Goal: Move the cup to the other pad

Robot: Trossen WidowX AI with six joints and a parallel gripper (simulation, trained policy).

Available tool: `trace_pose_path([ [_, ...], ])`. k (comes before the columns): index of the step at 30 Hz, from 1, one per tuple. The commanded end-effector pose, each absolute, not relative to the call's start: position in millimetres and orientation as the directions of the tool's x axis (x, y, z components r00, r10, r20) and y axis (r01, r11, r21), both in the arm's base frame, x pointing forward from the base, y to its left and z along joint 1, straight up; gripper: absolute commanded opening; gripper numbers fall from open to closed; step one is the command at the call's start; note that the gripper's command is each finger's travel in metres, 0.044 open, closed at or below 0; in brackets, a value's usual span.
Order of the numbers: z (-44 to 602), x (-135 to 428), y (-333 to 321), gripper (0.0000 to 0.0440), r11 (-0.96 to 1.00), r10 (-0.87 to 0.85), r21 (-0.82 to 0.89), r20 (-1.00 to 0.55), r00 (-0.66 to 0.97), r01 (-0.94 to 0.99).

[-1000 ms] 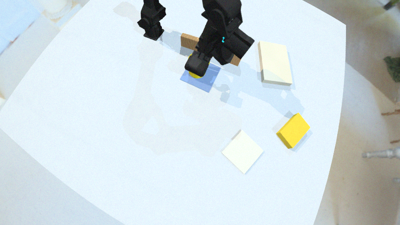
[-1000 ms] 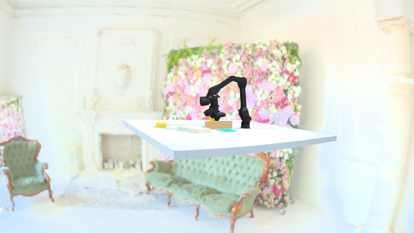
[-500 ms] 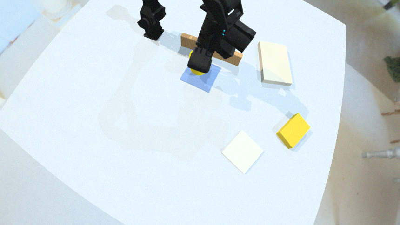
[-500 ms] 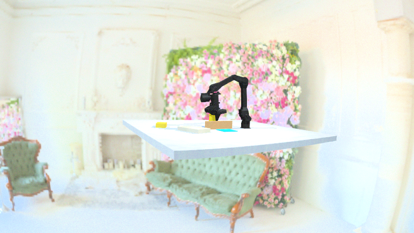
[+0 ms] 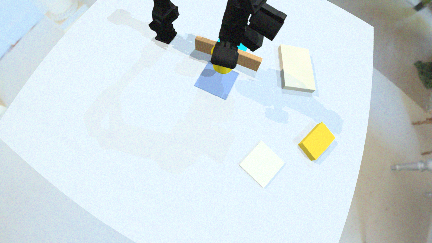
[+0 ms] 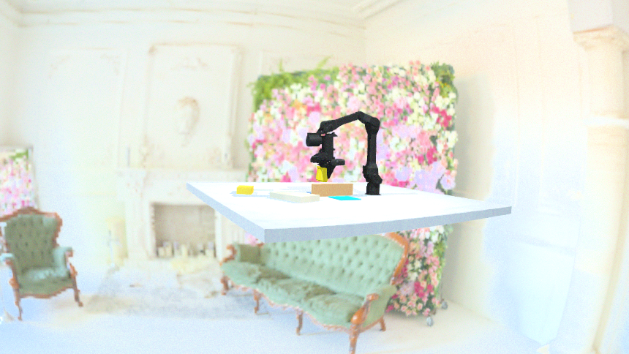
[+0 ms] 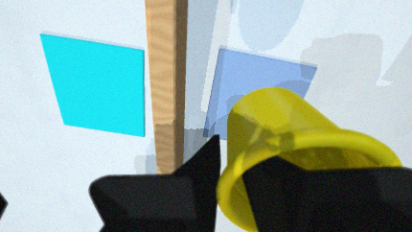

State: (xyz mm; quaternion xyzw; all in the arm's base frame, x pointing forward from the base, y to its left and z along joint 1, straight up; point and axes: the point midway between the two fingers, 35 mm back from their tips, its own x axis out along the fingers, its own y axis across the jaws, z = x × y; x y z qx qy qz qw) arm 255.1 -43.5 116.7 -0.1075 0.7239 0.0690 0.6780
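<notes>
Above the wooden bar's top edge, the gripper is carrying the yellow cup

On the blue-pad side of the wooden bar point(image 5: 249, 60) point(image 6: 332, 189) point(image 7: 163, 72), the yellow cup point(image 5: 223, 70) point(image 6: 321, 173) point(image 7: 283, 112) is hanging off the table point(image 5: 150, 196) point(image 6: 352, 219), leaning, with its base showing higher than the bar in the exterior view. The gripper point(image 5: 224, 57) point(image 6: 328, 174) point(image 7: 227, 139) is pinching the cup's wall, one finger reaching inside the rim and the other staying outside. The wrist view is showing only part of the cup's inside, and the marbles are not showing there.

Beside the bar, the blue pad point(image 5: 216, 83) point(image 7: 259, 72) is lying partly behind the cup in the top and wrist views. Across the bar from it, the cyan pad point(image 5: 242, 46) point(image 6: 345, 197) point(image 7: 101, 86) is lying flat, the arm covering much of it from the top.

Near one end of the bar, the arm's base point(image 5: 166, 36) point(image 6: 373, 190) is standing; past the other end, a cream block point(image 5: 297, 68) point(image 6: 294, 196) is lying. Well apart from the bar, on its blue-pad side, a yellow block point(image 5: 317, 140) point(image 6: 244, 189) and a white tile point(image 5: 262, 163) are resting near each other without touching.
</notes>
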Motion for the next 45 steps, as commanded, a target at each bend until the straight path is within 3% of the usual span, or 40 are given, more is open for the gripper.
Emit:
trace_pose_path([
  [1, 125.8, 259.1, -36.6, 0.0014, 0.963, -0.059, -0.048, -0.998, -0.031, -0.267],
  [45, 130.6, 272.7, 84.7, 0.0000, 0.886, -0.009, -0.081, -0.988, 0.157, -0.457],
])
